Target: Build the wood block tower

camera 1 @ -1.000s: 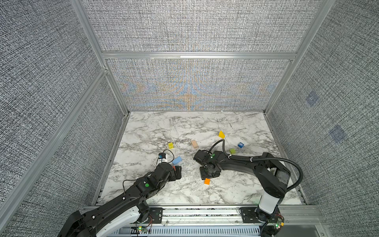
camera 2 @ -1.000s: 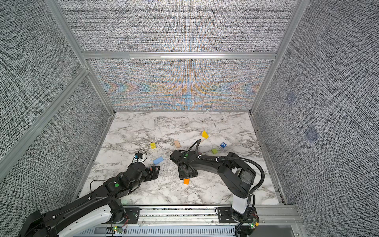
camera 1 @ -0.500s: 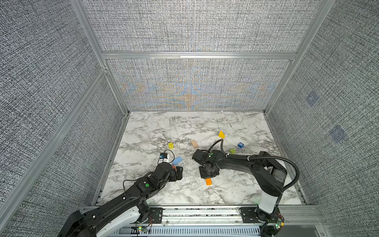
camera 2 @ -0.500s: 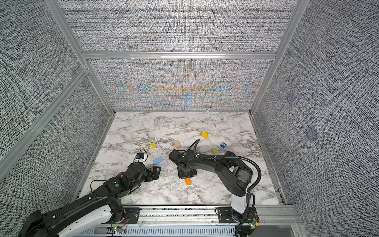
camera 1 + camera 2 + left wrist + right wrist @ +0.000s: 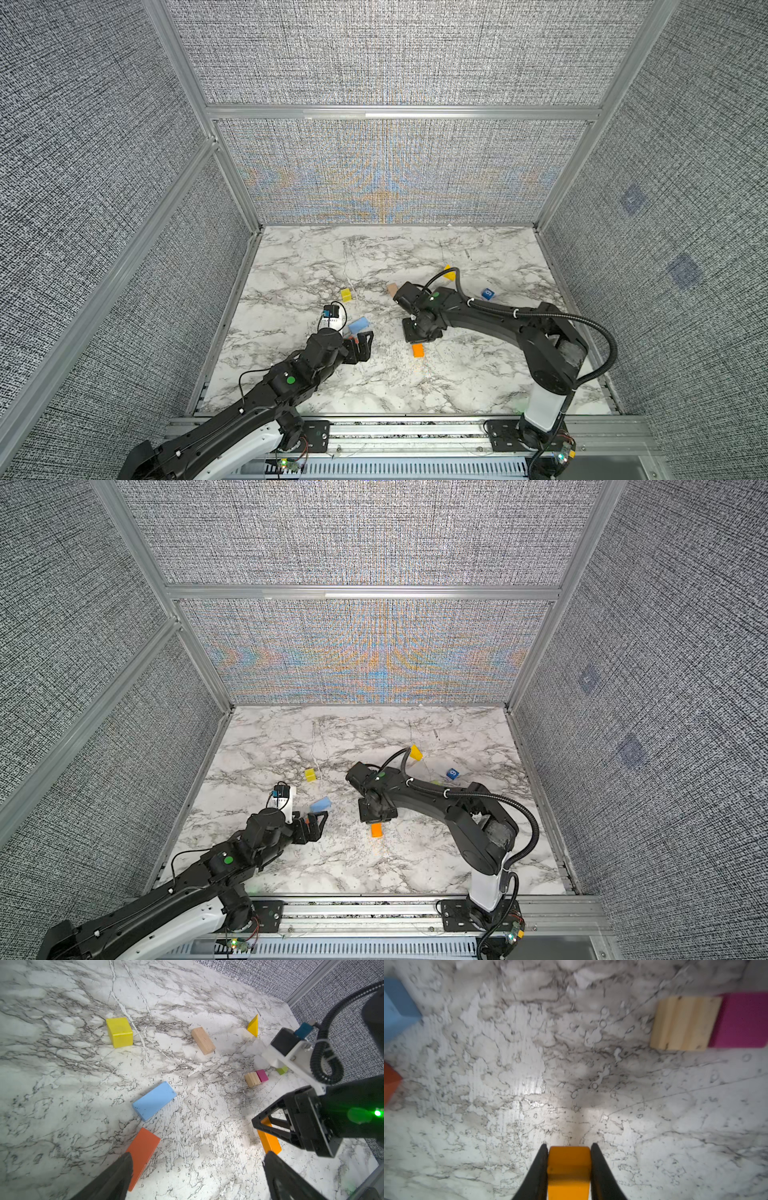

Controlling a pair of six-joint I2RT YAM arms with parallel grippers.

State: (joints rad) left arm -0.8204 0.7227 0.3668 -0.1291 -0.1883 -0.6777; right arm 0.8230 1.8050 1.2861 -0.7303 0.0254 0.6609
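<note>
On the marble table [image 5: 374, 395], the right gripper [image 5: 417, 337] points down with an orange block [image 5: 418, 351] at its tip. The left gripper [image 5: 360, 341] sits just beside a light blue block [image 5: 358, 324]. A yellow cube [image 5: 346, 295] lies farther back.

Grey woven walls [image 5: 395, 54] — veined marble tabletop [image 5: 374, 257]

Table [image 5: 207, 1126] bare between light blue bar [image 5: 154, 1101] and wood block [image 5: 252, 1079]; magenta block [image 5: 262, 1075] touching.

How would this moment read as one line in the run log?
right gripper: shut on orange bar | left gripper: open, beside red-orange bar | stacking: not begun
</note>
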